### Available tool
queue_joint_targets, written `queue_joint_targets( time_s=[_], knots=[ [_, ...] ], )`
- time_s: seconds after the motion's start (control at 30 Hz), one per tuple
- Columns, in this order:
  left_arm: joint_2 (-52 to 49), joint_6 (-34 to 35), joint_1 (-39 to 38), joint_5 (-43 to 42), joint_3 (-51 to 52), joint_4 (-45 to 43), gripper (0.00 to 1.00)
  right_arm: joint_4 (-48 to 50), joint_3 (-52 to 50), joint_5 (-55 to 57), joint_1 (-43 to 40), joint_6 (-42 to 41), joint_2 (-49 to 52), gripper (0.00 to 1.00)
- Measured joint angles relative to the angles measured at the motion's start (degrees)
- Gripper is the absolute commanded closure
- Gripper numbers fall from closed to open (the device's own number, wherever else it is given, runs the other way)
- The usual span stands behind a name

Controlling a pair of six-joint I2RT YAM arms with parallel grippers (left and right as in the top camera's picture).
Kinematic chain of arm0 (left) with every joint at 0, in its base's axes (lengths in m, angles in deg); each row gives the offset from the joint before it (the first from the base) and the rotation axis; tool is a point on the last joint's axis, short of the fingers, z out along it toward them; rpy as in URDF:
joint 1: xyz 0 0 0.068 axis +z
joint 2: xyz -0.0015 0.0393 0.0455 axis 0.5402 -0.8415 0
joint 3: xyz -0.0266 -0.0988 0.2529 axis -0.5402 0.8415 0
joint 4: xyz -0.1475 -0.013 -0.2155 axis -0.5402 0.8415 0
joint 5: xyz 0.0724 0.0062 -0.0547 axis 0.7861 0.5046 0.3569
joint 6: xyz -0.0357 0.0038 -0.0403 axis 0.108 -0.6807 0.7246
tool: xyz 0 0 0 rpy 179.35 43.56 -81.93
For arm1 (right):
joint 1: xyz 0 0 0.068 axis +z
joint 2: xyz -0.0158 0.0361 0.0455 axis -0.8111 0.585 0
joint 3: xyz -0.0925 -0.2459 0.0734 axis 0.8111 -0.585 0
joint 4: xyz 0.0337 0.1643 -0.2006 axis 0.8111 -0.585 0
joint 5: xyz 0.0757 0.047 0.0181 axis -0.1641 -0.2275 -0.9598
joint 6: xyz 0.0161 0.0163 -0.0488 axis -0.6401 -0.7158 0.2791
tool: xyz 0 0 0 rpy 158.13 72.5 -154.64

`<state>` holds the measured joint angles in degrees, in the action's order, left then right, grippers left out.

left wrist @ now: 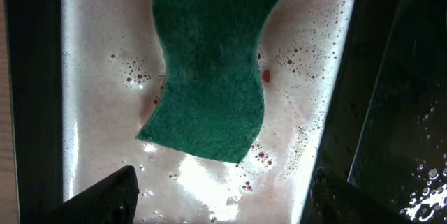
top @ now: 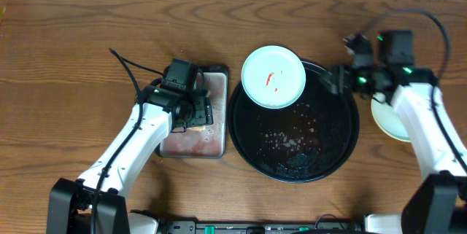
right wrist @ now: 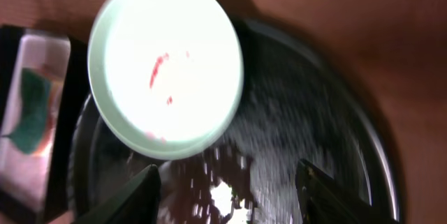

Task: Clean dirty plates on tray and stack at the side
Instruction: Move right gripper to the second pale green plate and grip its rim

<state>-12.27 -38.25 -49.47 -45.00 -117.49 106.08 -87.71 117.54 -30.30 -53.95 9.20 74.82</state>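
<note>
Remaining dirty plate (top: pixel 273 77): mint-green with red smears on its face. It sits on the upper-left rim of the black tray (top: pixel 332 146), one edge jutting past the rim.
Side plate (top: pixel 385 123): pale, on the bare table (top: pixel 66 59) just right of the black tray and partly under the right arm. I cannot tell how many lie there.
Left gripper (left wrist: pixel 223 196): jaws wide apart and holding nothing, hanging low over the sponge (left wrist: pixel 206 63).
Sponge: green, flat in pinkish soapy water in the silver tray (top: pixel 197 145).
Right gripper (right wrist: pixel 227 192): jaws open and empty, by the black tray's upper-right rim, facing the dirty plate.
Risk, plate: perched on the rim, it will likely tip or skid if scrubbed without a hold.
Risk, sponge: flat and soaked, so the fingers may close above it or scrape the metal.
Risk, drips: a wet sponge carried across could wet the wood.
Edges: the two trays lie just beside each other, and the black tray floor is wet.
Room: wide bare wood to the far left and above. The right side is tight, between the arm and the side plate.
</note>
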Motion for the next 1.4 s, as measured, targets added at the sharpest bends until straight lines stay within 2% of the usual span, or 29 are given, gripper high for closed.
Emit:
queue_joint_targets(
  time_s=[0.2, 0.4, 0.47, 0.53, 0.6, 0.7, 0.93, 1.23, 1.4],
  knots=[
    [0.00, 0.00, 0.00, 0.00, 0.00, 0.02, 0.20, 10.27, 1.11, 6.88, 6.19, 0.83, 7.98, 0.61],
    [0.00, 0.00, 0.00, 0.00, 0.00, 0.00, 0.20, 16.41, 1.09, 9.70, 7.15, -0.68, 16.24, 0.60],
    [0.00, 0.00, 0.00, 0.00, 0.00, 0.00, 0.20, 17.59, 1.09, 10.05, 7.17, -1.46, 18.03, 0.63],
    [0.00, 0.00, 0.00, 0.00, 0.00, 0.02, 0.20, 18.16, 1.09, 10.32, 7.39, -2.08, 19.45, 0.71],
    [0.00, 0.00, 0.00, 0.00, 0.00, 0.02, 0.20, 18.27, 1.09, 10.45, 7.85, -2.64, 20.59, 0.84],
    [0.00, 0.00, 0.00, 0.00, 0.00, 0.00, 0.20, 18.53, 1.09, 10.34, 8.63, -3.13, 21.92, 0.98],
    [0.00, 0.00, 0.00, 0.00, 0.00, 0.00, 0.20, 14.71, 1.31, 9.66, 9.07, -3.93, 20.65, 0.99],
    [0.00, 0.00, 0.00, 0.00, 0.00, -0.07, 0.20, -6.25, 1.27, 10.80, 7.28, -3.56, 6.78, 0.99],
    [0.00, 0.00, 0.00, 0.00, 0.00, -0.87, 0.20, -7.21, -0.26, 10.97, 7.69, -3.56, 6.27, 0.99]
  ],
)
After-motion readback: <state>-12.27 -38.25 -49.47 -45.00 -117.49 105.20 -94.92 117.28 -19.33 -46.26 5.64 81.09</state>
